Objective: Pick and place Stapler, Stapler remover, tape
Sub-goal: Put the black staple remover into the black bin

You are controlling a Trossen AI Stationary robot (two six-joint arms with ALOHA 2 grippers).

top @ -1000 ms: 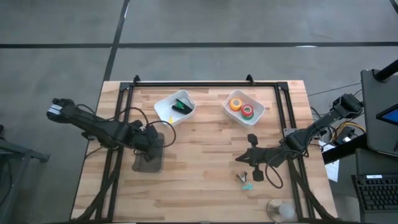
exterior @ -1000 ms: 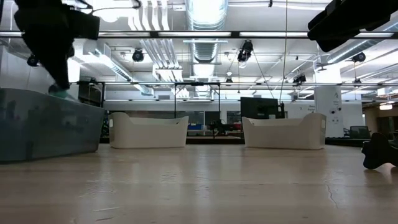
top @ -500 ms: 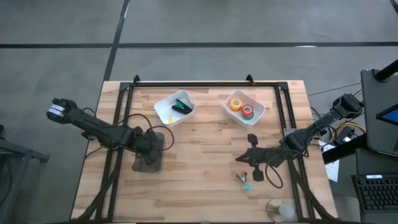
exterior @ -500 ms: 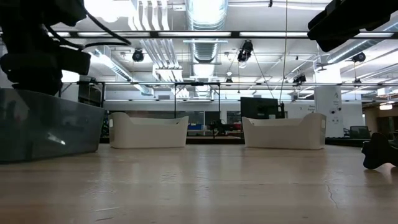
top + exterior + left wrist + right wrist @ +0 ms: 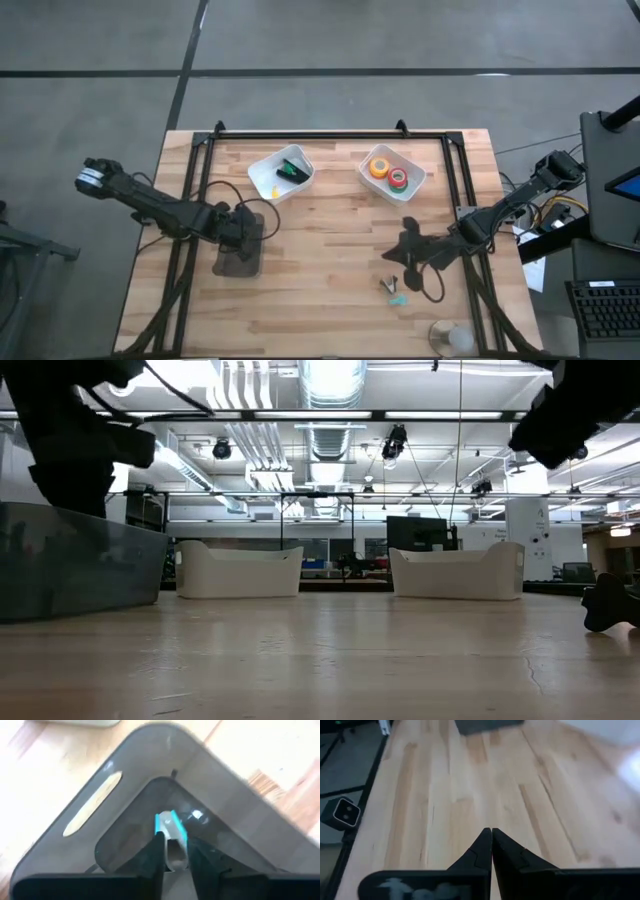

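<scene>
Risk at left gripper (image 5: 175,851) inside dark translucent grey bin (image 5: 100,815) near worktop's left edge: fingers barely parted around small teal-and-metal staple remover (image 5: 170,827), could snag on withdrawal; right gripper (image 5: 491,845) pinched empty.

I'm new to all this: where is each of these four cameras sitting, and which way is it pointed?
High view: above the table, looking straight down; both arms show.
Low view: at tabletop height, looking across into the room; arms hang in from above.
Left wrist view: on the left arm, looking past its fingers into the grey bin.
Right wrist view: on the right arm, over bare wood; fingers shut.
Shared: the grey bin shows in high, low and left wrist views.
</scene>
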